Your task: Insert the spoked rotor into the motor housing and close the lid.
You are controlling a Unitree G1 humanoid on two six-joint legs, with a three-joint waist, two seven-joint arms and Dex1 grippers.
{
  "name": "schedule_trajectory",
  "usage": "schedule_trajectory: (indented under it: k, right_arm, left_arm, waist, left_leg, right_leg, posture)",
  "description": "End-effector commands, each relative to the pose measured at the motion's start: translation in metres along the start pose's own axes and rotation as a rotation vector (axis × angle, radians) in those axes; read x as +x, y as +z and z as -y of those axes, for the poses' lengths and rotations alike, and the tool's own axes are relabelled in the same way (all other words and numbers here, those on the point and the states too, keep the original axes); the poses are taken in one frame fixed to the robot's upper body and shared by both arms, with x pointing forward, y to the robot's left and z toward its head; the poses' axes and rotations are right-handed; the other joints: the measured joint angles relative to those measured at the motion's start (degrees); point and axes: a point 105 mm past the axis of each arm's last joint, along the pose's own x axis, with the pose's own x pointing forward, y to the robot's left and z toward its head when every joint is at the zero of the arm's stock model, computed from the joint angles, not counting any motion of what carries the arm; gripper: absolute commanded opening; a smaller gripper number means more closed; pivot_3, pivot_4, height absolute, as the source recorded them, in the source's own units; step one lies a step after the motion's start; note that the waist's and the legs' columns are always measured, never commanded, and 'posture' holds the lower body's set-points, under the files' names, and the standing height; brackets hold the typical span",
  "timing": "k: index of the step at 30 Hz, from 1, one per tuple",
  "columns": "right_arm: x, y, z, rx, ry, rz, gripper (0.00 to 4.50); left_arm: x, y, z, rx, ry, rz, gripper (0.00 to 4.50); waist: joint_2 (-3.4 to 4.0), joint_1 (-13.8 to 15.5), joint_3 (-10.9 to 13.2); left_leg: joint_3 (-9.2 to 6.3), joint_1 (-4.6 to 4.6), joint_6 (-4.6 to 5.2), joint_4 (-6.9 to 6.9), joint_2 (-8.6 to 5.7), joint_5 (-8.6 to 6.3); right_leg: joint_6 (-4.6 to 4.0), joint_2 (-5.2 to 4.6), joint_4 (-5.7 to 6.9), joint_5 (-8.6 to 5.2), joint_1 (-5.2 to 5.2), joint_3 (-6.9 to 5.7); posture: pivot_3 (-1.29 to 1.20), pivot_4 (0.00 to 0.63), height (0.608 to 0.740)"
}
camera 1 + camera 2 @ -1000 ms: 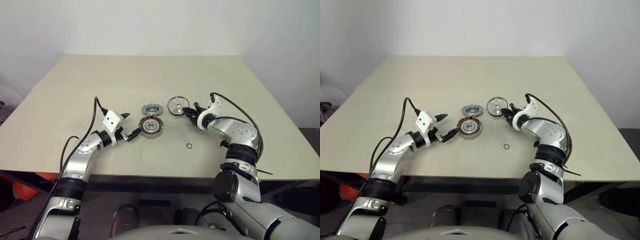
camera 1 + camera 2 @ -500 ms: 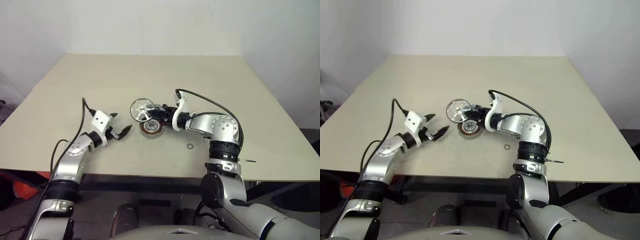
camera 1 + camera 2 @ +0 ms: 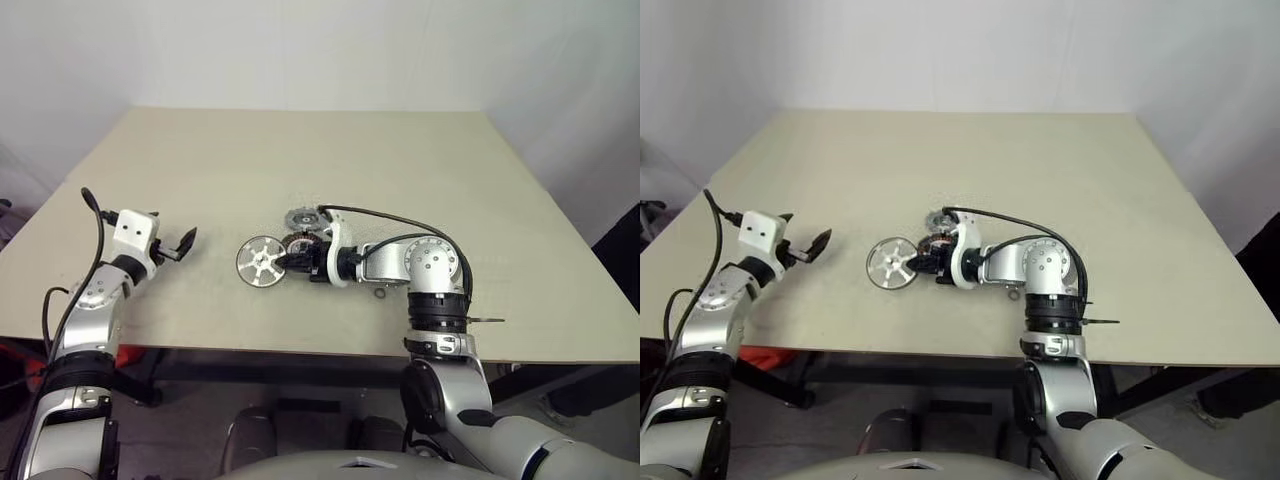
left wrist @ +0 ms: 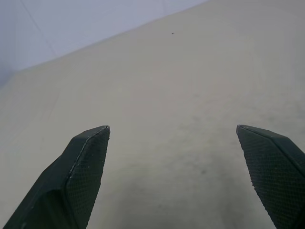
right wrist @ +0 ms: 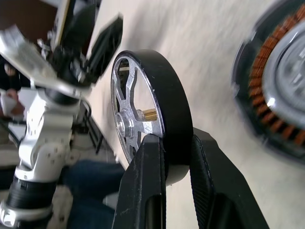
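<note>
Far to the left, the left gripper [image 3: 178, 244] hangs wide open and empty over the beige table [image 3: 420, 170]. The right gripper [image 3: 290, 262] pinches the black-rimmed, silver-spoked rotor [image 3: 260, 261] by its rim, just left of the copper-wound round metal motor housing [image 3: 302, 246]. Insertion isn't done; the grey toothed lid [image 3: 301, 216] waits just behind the housing.

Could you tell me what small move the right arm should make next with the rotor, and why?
Probably set the spoked rotor down on the table, just left of the motor housing. The right pincer grips the rotor's black rim, and the rotor sits beside the housing, toward the robot's left, not above it. The left pincer is open and well clear.
</note>
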Motion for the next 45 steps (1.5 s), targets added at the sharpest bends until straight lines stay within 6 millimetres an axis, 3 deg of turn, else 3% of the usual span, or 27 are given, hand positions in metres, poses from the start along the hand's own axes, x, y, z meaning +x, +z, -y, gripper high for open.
schedule_trajectory:
  k: [1, 8, 18, 21, 24, 30, 34, 37, 41, 43, 45]
  right_arm:
    - [0.008, -0.014, -0.016, -0.017, 0.065, -0.070, 0.31]
    - [0.006, -0.042, 0.006, -0.013, 0.014, -0.176, 0.31]
    - [0.005, -0.035, 0.014, 0.016, -0.018, -0.156, 0.31]
    - [0.003, -0.028, 0.015, 0.008, -0.029, -0.130, 1.30]
    - [-0.003, -0.018, 0.004, -0.036, 0.014, -0.095, 2.29]
    - [-0.016, -0.006, -0.009, -0.138, 0.036, -0.051, 2.29]
    - [-0.031, 0.008, -0.006, -0.324, -0.057, 0.027, 2.29]
    - [-0.046, 0.022, 0.002, -0.583, -0.150, 0.127, 2.29]
    - [-0.082, 0.040, 0.044, -0.832, -0.301, 0.249, 2.29]
    - [-0.097, 0.036, 0.065, -0.921, -0.370, 0.223, 2.29]
    - [-0.102, 0.027, 0.072, -0.943, -0.369, 0.195, 2.29]
  left_arm:
    - [0.005, 0.016, 0.006, 0.025, -0.010, 0.064, 4.50]
    - [0.003, 0.014, 0.012, 0.025, -0.026, 0.061, 4.50]
    - [0.003, 0.014, 0.020, 0.028, -0.054, 0.060, 4.50]
    - [0.006, 0.016, 0.022, 0.029, -0.061, 0.064, 4.50]
    - [0.008, 0.017, 0.024, 0.029, -0.071, 0.065, 4.50]
    - [0.010, 0.016, 0.028, 0.025, -0.086, 0.065, 4.50]
    - [0.013, 0.018, 0.033, 0.017, -0.108, 0.069, 4.50]
    - [0.015, 0.019, 0.040, 0.005, -0.139, 0.077, 4.50]
    - [0.021, 0.023, 0.058, -0.012, -0.197, 0.091, 4.50]
    - [0.024, 0.022, 0.065, -0.010, -0.213, 0.090, 4.50]
    - [0.025, 0.023, 0.068, -0.009, -0.225, 0.090, 4.50]
  waist:
    - [-0.01, 0.0, 0.0]
    - [-0.05, 0.0, 0.0]
    - [-0.06, 0.0, 0.0]
    - [-0.06, 0.0, 0.0]
    - [-0.06, 0.0, 0.0]
    - [-0.07, 0.0, 0.0]
    - [-0.07, 0.2, 0.0]
    - [-0.09, 0.5, 0.0]
    - [-0.14, 1.5, -0.1]
    - [-0.15, 1.8, -0.1]
    - [-0.15, 1.7, -0.1]
  left_leg:
    - [0.00, 0.01, -0.01, 0.00, 0.01, 0.00]
    - [0.00, -0.01, -0.02, -0.02, 0.02, 0.01]
    - [0.00, 0.05, -0.15, -0.02, 0.04, 0.09]
    - [0.00, 0.05, -0.15, -0.03, 0.04, 0.09]
    - [0.00, 0.05, -0.15, -0.02, 0.04, 0.09]
    - [0.00, 0.05, -0.15, -0.03, 0.04, 0.09]
    - [-0.01, 0.05, -0.15, -0.02, 0.03, 0.09]
    - [-0.01, 0.06, -0.15, 0.00, 0.01, 0.08]
    - [-0.01, 0.08, -0.14, 0.01, 0.03, 0.08]
    - [0.01, 0.02, -0.11, 0.06, 0.02, 0.06]
    - [0.01, 0.00, -0.07, 0.10, 0.02, 0.04]
  right_leg:
    - [0.00, 0.00, 0.01, 0.00, 0.00, 0.00]
    - [0.00, 0.00, -0.01, 0.00, 0.00, -0.01]
    - [0.00, 0.01, 0.03, 0.00, 0.01, -0.01]
    - [0.00, 0.01, 0.03, 0.00, 0.01, -0.01]
    - [0.00, 0.01, 0.03, 0.00, 0.01, -0.01]
    - [0.00, 0.01, 0.03, 0.00, 0.02, -0.01]
    - [0.00, 0.01, 0.02, 0.01, 0.04, -0.01]
    - [0.02, -0.01, 0.01, 0.01, 0.09, -0.01]
    - [0.03, -0.01, -0.02, 0.00, 0.13, -0.02]
    - [0.03, -0.02, -0.02, 0.00, 0.12, -0.01]
    - [0.03, -0.01, -0.01, 0.00, 0.10, -0.01]
  posture:
    - [0.00, 0.000, 0.740]
    - [0.00, 0.000, 0.740]
    - [0.00, 0.000, 0.740]
    - [0.00, 0.000, 0.740]
    - [0.00, 0.000, 0.740]
    - [0.00, 0.000, 0.740]
    - [0.00, 0.000, 0.740]
    - [0.00, 0.000, 0.740]
    - [0.00, 0.000, 0.740]
    - [0.00, 0.000, 0.740]
    - [0.00, 0.000, 0.740]
